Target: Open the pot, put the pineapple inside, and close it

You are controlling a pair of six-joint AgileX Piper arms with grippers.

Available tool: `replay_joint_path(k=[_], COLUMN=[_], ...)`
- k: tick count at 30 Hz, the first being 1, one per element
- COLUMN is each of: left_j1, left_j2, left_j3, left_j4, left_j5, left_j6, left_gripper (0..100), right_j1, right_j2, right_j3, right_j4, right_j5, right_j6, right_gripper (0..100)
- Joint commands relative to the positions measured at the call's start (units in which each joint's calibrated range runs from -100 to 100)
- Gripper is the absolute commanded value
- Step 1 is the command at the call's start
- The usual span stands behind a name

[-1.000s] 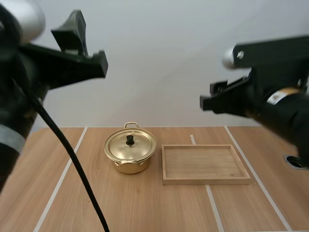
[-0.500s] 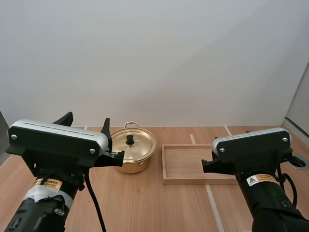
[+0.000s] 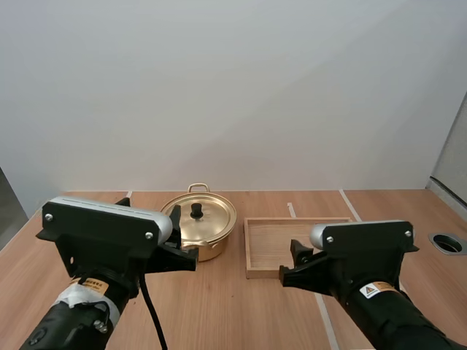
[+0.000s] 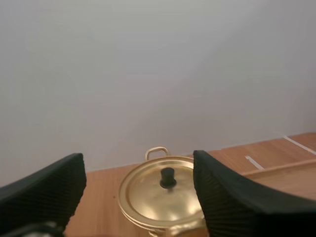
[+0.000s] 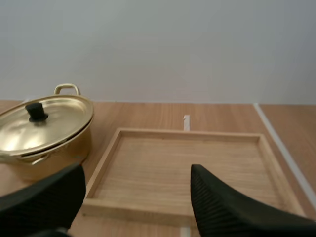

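A golden pot (image 3: 207,232) stands on the wooden table with its lid (image 3: 206,216) on, black knob (image 3: 196,210) upright. My left gripper (image 3: 179,238) hovers just in front of the pot, open and holding nothing. In the left wrist view its fingers (image 4: 224,197) stand wide apart, framing the pot (image 4: 163,195) and knob (image 4: 168,177). My right gripper (image 3: 294,264) hangs open over the near edge of the wooden tray (image 3: 266,240). Seen from the right wrist, the two fingers (image 5: 217,202) are spread above the tray (image 5: 182,168), with the pot (image 5: 44,131) beside it.
The tray holds nothing and lies right of the pot. White tape lines (image 3: 326,321) run along the table (image 3: 233,306). A round hole (image 3: 446,243) sits near the table's right edge. A plain wall stands behind.
Both arms have come down from high near the camera to low over the table's front. The left gripper now faces the pot, the right one the tray. Pot and tray have not moved.
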State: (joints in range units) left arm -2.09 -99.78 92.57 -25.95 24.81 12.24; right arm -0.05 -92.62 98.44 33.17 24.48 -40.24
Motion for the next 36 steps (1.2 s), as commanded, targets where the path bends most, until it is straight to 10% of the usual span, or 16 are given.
replay_joint_path(k=[1, 30, 36], left_j1=[-0.62, 3.44, 3.44], left_j2=[-0.22, -0.22, -0.22], left_j3=[0.08, 2.73, 5.23], left_j4=[1.34, 11.09, 12.56], left_j5=[14.18, 15.09, 11.89], left_j6=[-0.72, -18.33, -18.51], left_gripper=[100, 100, 100], right_j1=[-0.73, 0.53, 0.53], right_j2=[-0.53, -7.38, -7.38], right_j3=[0.21, 0.21, 0.21], right_j4=[0.30, -15.88, -16.03], right_j5=[4.60, 12.02, 12.02], right_j6=[0.07, 14.12, 14.21], right_gripper=[100, 100, 10])
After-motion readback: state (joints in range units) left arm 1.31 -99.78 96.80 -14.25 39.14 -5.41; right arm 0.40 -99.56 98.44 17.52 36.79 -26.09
